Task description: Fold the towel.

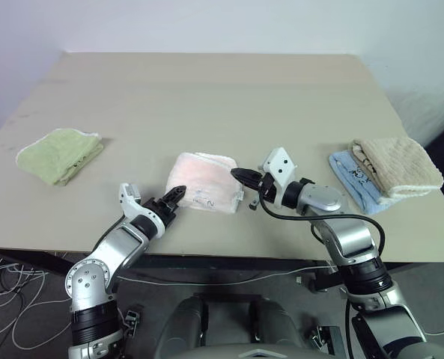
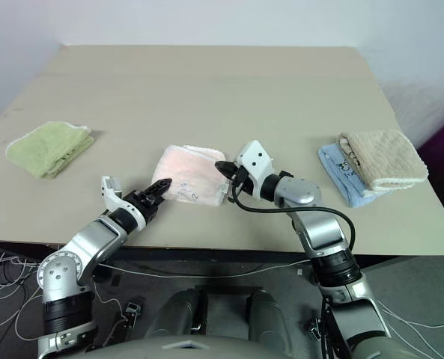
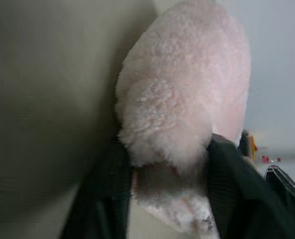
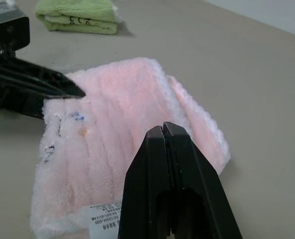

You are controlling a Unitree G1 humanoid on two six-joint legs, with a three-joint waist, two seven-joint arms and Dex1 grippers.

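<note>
Folded into a thick pad at the table's (image 1: 207,97) centre, the towel (image 1: 203,179) has the left gripper (image 1: 174,196) pinching its 8 o'clock corner, likely to move the folded towel, while the right gripper (image 1: 239,176), pressed together and empty, hovers just above its 3 o'clock edge.

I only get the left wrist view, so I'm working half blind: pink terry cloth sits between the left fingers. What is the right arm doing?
Observer: The right arm's fingers are shut, with their tips at the pink towel's right edge, opposite the left fingers.
Operator: How far along is the fold?
Observer: The pink towel lies as a compact folded rectangle near the table's front edge.
Operator: Anything nearby to avoid?
Observer: A light green folded towel lies well off to the left, and a beige folded towel on a blue cloth lies well off to the right.
</note>
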